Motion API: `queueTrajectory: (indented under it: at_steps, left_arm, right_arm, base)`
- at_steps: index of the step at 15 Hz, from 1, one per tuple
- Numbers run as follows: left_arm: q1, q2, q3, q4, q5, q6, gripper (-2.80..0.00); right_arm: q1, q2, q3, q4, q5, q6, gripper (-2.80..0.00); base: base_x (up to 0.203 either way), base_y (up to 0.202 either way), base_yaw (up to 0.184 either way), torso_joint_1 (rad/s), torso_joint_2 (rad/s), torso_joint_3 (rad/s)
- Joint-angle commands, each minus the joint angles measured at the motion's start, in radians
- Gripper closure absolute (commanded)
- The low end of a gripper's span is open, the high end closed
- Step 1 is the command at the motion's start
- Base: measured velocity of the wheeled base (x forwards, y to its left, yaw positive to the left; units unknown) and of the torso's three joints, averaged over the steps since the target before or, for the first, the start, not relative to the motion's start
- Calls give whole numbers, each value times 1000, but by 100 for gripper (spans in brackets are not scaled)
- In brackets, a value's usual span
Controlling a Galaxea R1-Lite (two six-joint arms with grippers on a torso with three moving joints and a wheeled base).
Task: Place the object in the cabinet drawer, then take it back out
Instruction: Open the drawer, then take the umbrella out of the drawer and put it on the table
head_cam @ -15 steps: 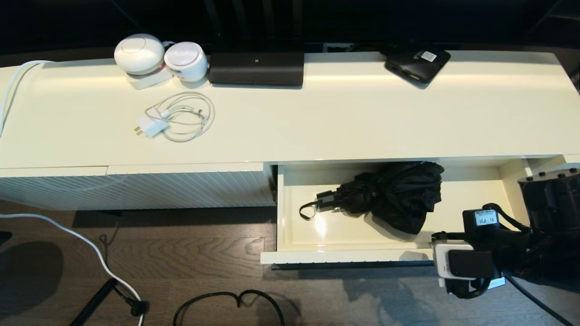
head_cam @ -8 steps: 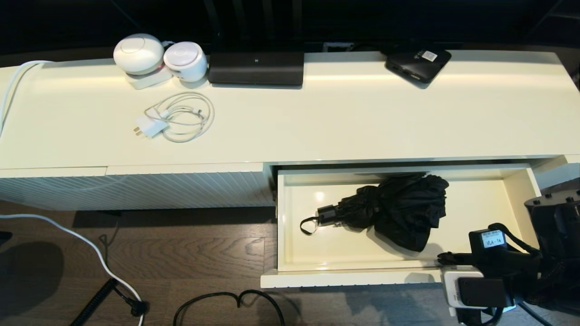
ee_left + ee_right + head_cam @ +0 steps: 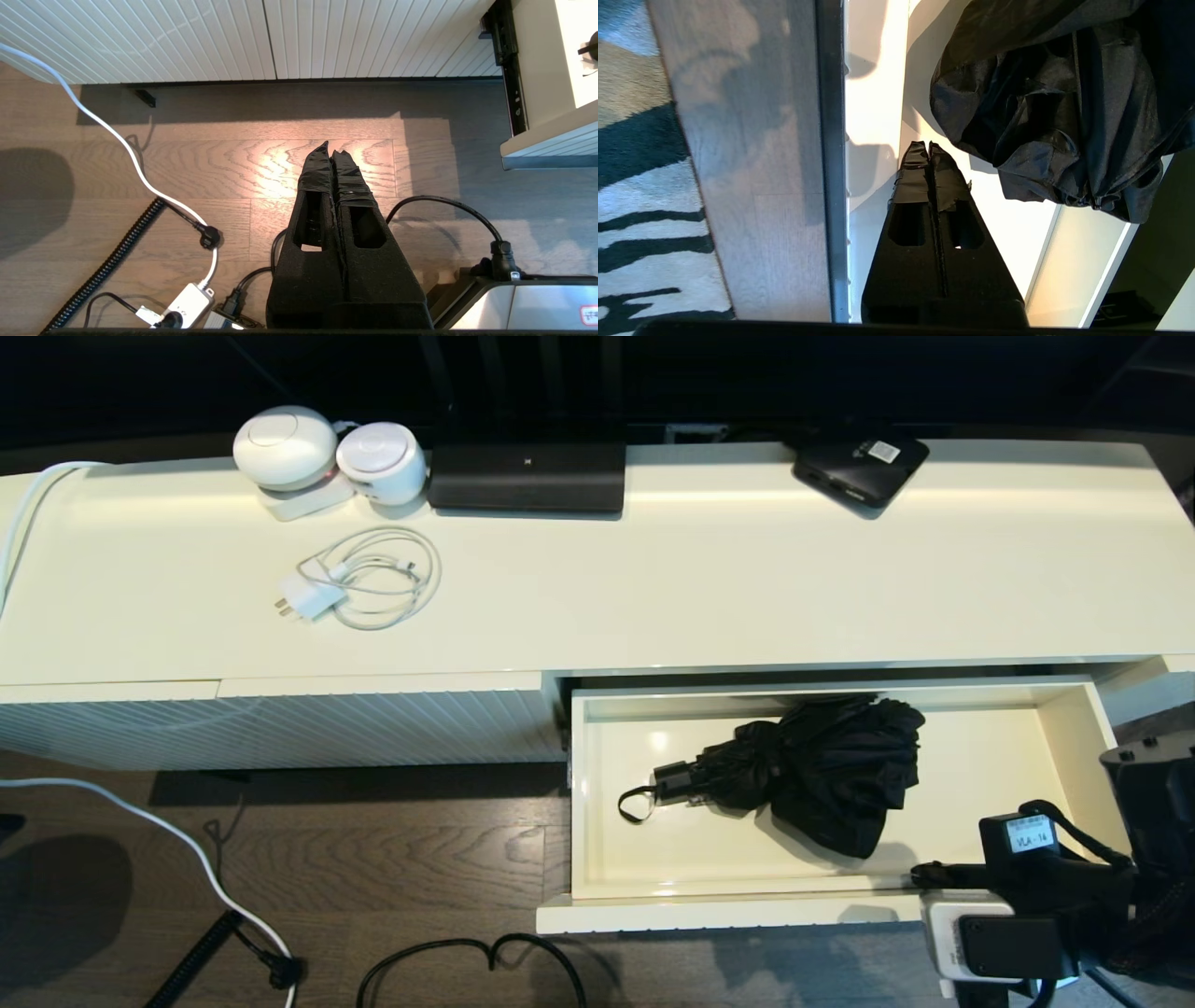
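Note:
The cabinet drawer (image 3: 709, 913) stands pulled out from the cream cabinet, its glossy interior showing. Inside lies the black folding umbrella (image 3: 822, 765), handle (image 3: 674, 777) and wrist loop pointing left. My right gripper (image 3: 920, 875) is shut on nothing, its tips just inside the drawer's front wall near the right end, a short way from the fabric. In the right wrist view the shut tips (image 3: 928, 145) sit between the front wall and the umbrella (image 3: 1064, 107), with the dark lower edge of the drawer's front alongside. My left gripper (image 3: 332, 147) hangs shut over the wooden floor, left of the drawer's corner (image 3: 546, 140).
On the cabinet top lie a flat black box with a white sticker (image 3: 859, 467), a long black box (image 3: 527, 476), two white round devices (image 3: 285, 446) and a white charger with coiled cable (image 3: 359, 579). A ribbed handle-less panel (image 3: 280, 723) is left of the drawer. Cables (image 3: 467, 957) cross the floor.
The drawer has slid further out towards me with the umbrella in it, and my right gripper has moved back with its front. Most of that happened before half a second ago.

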Motion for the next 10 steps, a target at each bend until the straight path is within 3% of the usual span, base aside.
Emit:
queueTrajectory:
  at_steps: [1,3,5,6,10]
  left_arm:
    - [0,-2,0,0,0,-1,0]
    - [0,-2,0,0,0,-1,0]
    - [1,-2,0,0,0,0,0]
    - [0,-2,0,0,0,0,0]
    - [0,-2,0,0,0,0,0]
  right_arm:
    - [-4,-13,-86,-20,-1,26,0]
    - [-5,-10,-177,-5,-2,115,0]
    - [-5,-24,-250,98,-4,176,0]
    - [-5,-46,-257,156,-5,168,0]
    - [-64,-62,-293,205,6,-32,0]
  base:
    - [0,0,0,0,0,0]
    - [0,0,0,0,0,0]
    - [0,0,0,0,0,0]
    - [0,0,0,0,0,0]
    - [0,0,0,0,0,0]
